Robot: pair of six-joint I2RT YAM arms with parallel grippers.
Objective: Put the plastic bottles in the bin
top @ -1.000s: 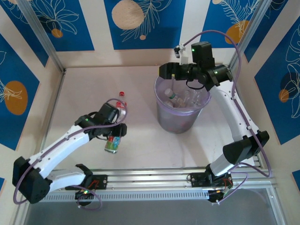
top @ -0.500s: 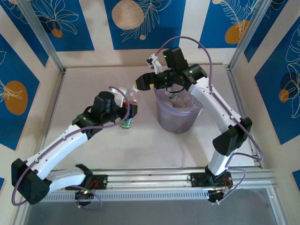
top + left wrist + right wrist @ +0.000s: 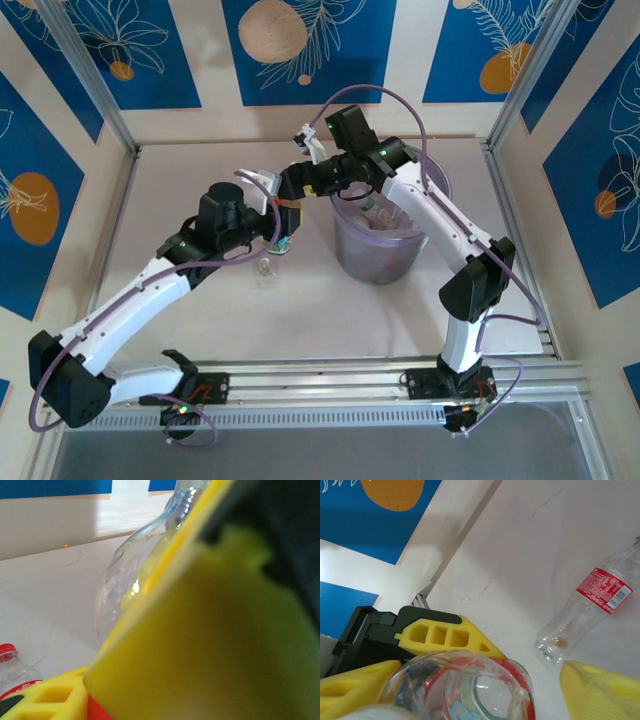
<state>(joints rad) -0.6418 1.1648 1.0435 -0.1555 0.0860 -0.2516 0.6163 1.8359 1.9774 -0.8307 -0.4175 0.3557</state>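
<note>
The left tool (image 3: 282, 225) is clamped on a green-label bottle (image 3: 284, 242), holding it above the counter (image 3: 180, 180) just left of the bin (image 3: 380, 262). A red-label bottle (image 3: 587, 612) lies on the counter below. The right tool (image 3: 292, 187) reaches across to the green-label bottle, its fingers seemingly spread apart on either side of it.
</note>
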